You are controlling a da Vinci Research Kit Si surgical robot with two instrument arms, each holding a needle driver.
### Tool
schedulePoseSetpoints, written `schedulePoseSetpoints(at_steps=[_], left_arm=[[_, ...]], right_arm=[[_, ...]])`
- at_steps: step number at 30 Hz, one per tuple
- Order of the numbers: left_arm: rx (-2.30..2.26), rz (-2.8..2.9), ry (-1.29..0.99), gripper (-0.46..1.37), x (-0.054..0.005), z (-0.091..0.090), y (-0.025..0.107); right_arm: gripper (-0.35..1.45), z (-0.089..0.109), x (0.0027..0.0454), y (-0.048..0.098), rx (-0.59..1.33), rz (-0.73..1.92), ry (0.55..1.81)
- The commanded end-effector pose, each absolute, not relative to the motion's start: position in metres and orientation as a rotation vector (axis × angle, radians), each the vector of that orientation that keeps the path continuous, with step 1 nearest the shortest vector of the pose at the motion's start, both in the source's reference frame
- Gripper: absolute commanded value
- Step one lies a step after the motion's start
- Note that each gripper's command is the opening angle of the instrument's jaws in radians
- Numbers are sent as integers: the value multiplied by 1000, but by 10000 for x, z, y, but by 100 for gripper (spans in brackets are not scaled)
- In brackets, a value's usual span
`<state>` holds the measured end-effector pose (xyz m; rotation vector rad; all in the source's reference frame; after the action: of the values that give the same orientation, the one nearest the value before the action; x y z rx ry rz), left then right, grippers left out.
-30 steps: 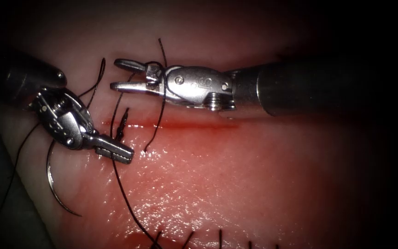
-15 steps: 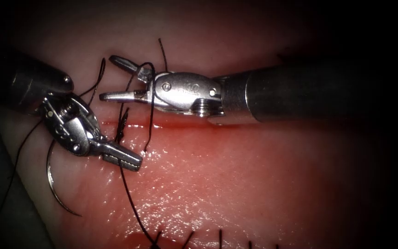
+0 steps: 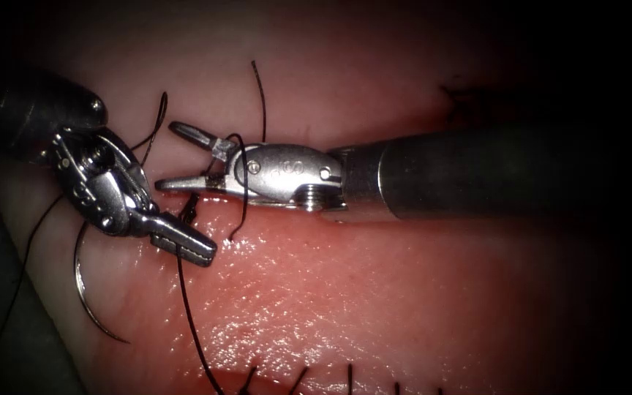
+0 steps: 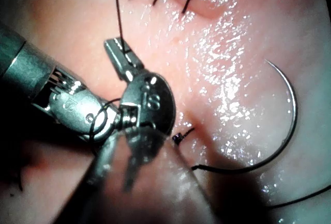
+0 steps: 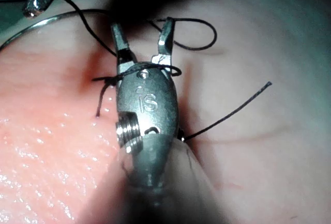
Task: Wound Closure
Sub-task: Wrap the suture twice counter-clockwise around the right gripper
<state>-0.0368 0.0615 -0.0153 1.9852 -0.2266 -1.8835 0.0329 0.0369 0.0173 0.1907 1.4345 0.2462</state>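
Under your tools lies the tissue (image 3: pixel 374 292), pale and glistening, with red fluid (image 3: pixel 279 212) pooled along the cut (image 3: pixel 272 199) that runs across it – take that cut as your landmark.

Your right tool (image 3: pixel 177 156) reaches in along the cut from the right, its tip just above the cut's left end. Its jaws stand apart and grasp nothing. A loop of the thread (image 3: pixel 188 307) is wound around the tool just behind the jaws, which the right wrist view (image 5: pixel 139 40) shows plainly, the loop crossing the base of the spread jaws.

Your left tool (image 3: pixel 184 245) sits at the cut's left end, just below it, angled down toward the right. Its jaws are clenched on the thread – the strand leaves them and runs down, away from the cut, toward the row of finished stitches (image 3: pixel 349 377) at the near edge of the tissue. In the left wrist view the same tool (image 4: pixel 118 53) pinches the strand (image 4: pixel 118 12) at its tip.

The needle (image 3: pixel 85 292) lies free on the tissue, left of the cut and below its level, held by neither tool and not in the tissue. In the left wrist view its curve (image 4: pixel 289 115) rests flat on the surface, with thread trailing from one end.

A short cut end of thread (image 3: pixel 259 95) sticks up above the cut, beside the right tool.
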Motion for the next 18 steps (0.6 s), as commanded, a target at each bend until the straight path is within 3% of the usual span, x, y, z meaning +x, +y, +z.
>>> schedulePoseSetpoints(at_steps=[1,18], left_arm=[[1975,-1871,-247,-35,-368,-149,617],[1721,-2197,-711,-35,-348,-93,640]], right_arm=[[134,172,327,369,208,229,1447],[127,182,322,352,260,186,1484]])
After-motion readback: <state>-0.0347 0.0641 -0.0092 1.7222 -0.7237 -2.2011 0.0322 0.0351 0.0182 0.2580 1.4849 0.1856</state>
